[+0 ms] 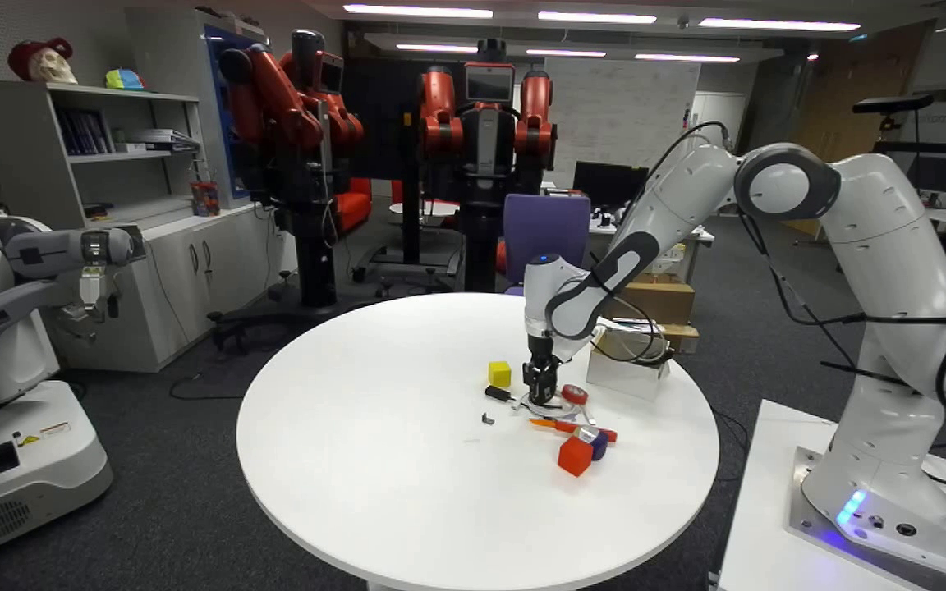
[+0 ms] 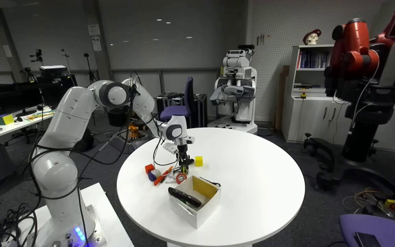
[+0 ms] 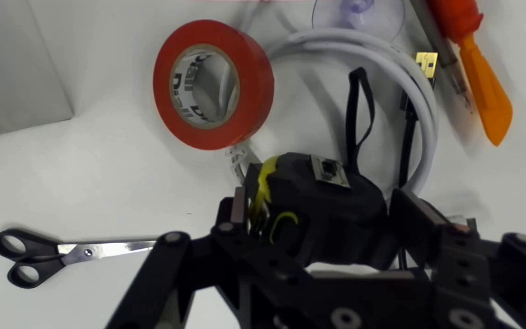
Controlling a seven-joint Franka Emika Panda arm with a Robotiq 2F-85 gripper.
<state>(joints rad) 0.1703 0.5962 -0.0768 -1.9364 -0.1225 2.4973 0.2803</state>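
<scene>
In the wrist view my gripper point(image 3: 318, 214) has its fingers on both sides of a black tape measure point(image 3: 322, 205) with yellow marks, a metal clip and a black strap. Both fingers seem to touch it. The gripper is low over the table in both exterior views point(image 1: 540, 396) point(image 2: 183, 168). A coil of white cable point(image 3: 420, 132) lies under and beside the tape measure. A red tape roll point(image 3: 258, 91) stands close by; it also shows in both exterior views point(image 1: 575, 394) point(image 2: 181, 178). Black-handled scissors point(image 3: 57, 256) lie to the left in the wrist view.
A white open box point(image 2: 197, 214) stands near the gripper, with a long black object point(image 2: 184, 197) leaning in it. A yellow cube point(image 1: 499, 374), a red cube point(image 1: 576, 456), a purple roll point(image 1: 599, 445) and an orange-bladed tool point(image 3: 486, 91) lie on the round white table point(image 1: 358, 460).
</scene>
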